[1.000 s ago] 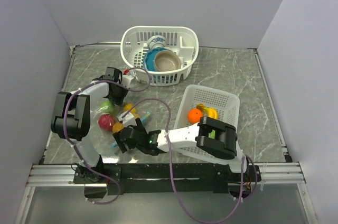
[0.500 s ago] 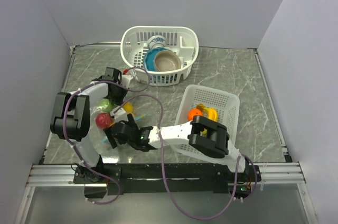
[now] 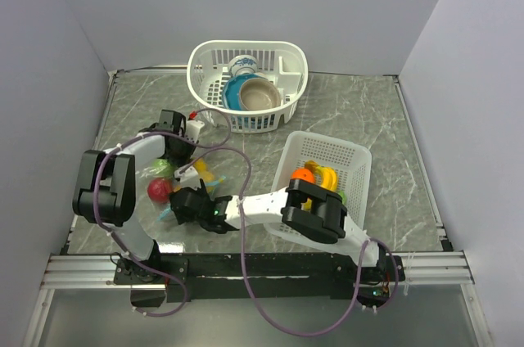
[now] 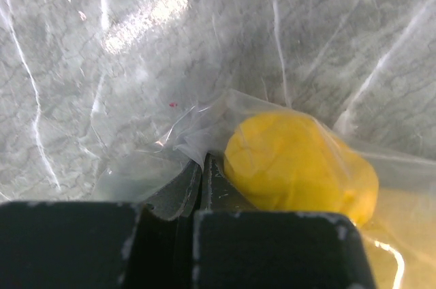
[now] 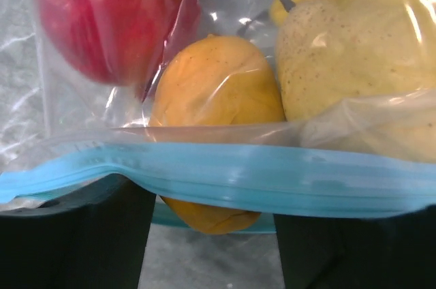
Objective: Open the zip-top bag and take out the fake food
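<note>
The zip-top bag (image 3: 173, 183) lies at the left front of the table with a red apple (image 3: 160, 190), a green piece (image 3: 164, 168) and a yellow fruit (image 3: 201, 168) inside. My left gripper (image 3: 178, 153) is shut on a fold of the bag's clear plastic (image 4: 194, 140), right beside a yellow fruit (image 4: 300, 166). My right gripper (image 3: 183, 205) is at the bag's near side, with its fingers (image 5: 75, 234) wide apart. The teal zip strip (image 5: 238, 176) lies across them. The mouth is parted, with an orange-yellow fruit (image 5: 214, 98) between the lips. A red apple (image 5: 109, 16) and a pale pear (image 5: 361, 64) sit behind.
A white basket (image 3: 348, 150) at the right front holds an orange (image 3: 302, 176) and a banana (image 3: 328, 175). A second white basket (image 3: 209, 60) at the back holds bowls and a cup. Walls close in on the left and right. The right arm stretches across the front.
My right gripper has moved left along the front to the bag's mouth. The bag and its fruits have barely moved. The left gripper has moved slightly toward me with the bag.
</note>
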`<state>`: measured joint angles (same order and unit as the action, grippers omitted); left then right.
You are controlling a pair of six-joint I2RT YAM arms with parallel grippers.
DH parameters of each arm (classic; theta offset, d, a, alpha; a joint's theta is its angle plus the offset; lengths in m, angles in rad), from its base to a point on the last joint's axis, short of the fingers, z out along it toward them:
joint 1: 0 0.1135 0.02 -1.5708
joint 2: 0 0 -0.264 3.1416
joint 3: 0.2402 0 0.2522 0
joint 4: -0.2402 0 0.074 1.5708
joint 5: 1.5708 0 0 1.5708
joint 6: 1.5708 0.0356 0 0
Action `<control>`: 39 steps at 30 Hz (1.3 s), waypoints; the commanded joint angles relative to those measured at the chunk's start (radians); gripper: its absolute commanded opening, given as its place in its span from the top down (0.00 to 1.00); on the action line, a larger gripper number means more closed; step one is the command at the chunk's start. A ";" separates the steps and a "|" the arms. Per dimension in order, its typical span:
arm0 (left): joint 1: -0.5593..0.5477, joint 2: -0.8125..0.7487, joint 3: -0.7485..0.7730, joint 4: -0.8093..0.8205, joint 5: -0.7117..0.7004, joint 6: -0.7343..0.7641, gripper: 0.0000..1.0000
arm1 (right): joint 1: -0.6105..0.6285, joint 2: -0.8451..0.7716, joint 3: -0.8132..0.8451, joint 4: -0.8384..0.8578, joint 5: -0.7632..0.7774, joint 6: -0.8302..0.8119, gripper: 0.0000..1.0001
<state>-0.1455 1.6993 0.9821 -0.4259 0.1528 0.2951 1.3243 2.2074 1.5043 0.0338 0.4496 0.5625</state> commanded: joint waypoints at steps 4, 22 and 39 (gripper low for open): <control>0.004 0.039 -0.088 -0.162 -0.013 0.006 0.99 | -0.019 -0.120 -0.084 0.091 0.093 0.014 0.45; 0.207 0.031 0.282 -0.361 0.151 -0.020 0.99 | -0.014 -0.729 -0.493 -0.462 0.484 0.386 0.45; -0.029 -0.158 0.602 -0.666 0.278 -0.062 0.99 | -0.171 -0.726 -0.520 -0.888 0.546 0.872 0.00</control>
<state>-0.1665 1.6032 1.4868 -0.9951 0.3843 0.2581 1.1633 1.4944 0.9871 -0.8539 0.9653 1.4055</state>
